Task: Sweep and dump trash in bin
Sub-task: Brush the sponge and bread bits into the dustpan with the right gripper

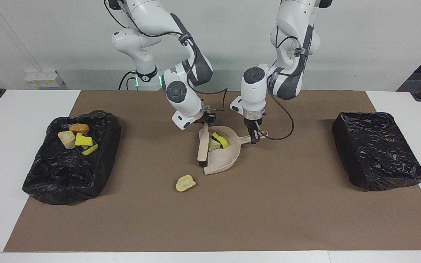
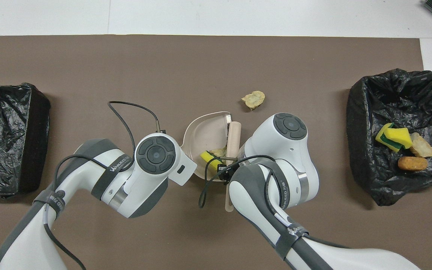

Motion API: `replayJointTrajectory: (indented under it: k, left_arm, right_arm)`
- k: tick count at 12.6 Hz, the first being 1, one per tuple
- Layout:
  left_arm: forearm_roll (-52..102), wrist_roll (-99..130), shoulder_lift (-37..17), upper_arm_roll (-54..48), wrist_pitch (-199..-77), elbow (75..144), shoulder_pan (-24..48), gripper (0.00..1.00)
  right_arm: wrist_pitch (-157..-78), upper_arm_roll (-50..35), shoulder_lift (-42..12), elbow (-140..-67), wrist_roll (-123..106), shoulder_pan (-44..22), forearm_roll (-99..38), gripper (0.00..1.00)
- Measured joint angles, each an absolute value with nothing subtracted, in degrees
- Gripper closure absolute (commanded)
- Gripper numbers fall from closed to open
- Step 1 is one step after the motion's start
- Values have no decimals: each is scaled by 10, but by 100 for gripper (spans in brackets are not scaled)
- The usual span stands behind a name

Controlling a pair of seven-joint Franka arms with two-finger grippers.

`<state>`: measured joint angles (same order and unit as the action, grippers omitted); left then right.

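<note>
My right gripper is shut on the handle of a beige brush, whose head lies across the mouth of the beige dustpan. My left gripper is shut on the dustpan's handle. Two pieces of trash lie in the pan: a yellow sponge scrap and a cream lump. One cream lump lies loose on the mat, farther from the robots than the pan. In the overhead view the arms hide both grippers; the brush, dustpan and loose lump show.
A black-lined bin toward the right arm's end holds several scraps; it also shows from overhead. A second black-lined bin stands toward the left arm's end. A brown mat covers the table.
</note>
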<state>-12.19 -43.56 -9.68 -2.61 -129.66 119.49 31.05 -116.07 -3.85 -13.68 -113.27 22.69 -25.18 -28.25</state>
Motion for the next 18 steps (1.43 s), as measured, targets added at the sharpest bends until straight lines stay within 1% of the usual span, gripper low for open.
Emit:
replayJointTrajectory:
  k: [1, 2, 5, 6, 10, 12, 15, 18]
  left_arm:
    - [-122, -429, -97, -26, -1297, 1196, 310, 100]
    - [-122, -424, -97, -26, -1297, 1196, 310, 100]
    - [-122, -401, -97, -26, -1297, 1196, 310, 100]
    - [-122, -388, -97, -26, -1297, 1196, 310, 100]
    - [-122, -359, -97, -25, -1293, 1195, 310, 100]
    - [-122, -354, -97, -23, -1273, 1183, 310, 100]
    - [-122, -336, -97, -22, -1238, 1162, 310, 100]
    - [-125, -329, -97, -21, -1218, 1156, 310, 100]
  right_arm:
    - [-1149, -37, -137, -1119, 227, -251, -287, 100]
    - [-1113, -33, -137, -1099, 224, -246, -269, 100]
    - [-976, -31, -131, -1020, 211, -214, -126, 100]
    - [-955, -31, -129, -1010, 194, -208, -104, 100]
    - [-942, -31, -133, -1008, 142, -191, -69, 100]
    - [-942, -30, -135, -1009, 106, -167, -56, 100]
    - [-942, -29, -141, -1011, 28, -123, 15, 100]
    - [-951, -30, -146, -1011, -11, -117, 65, 100]
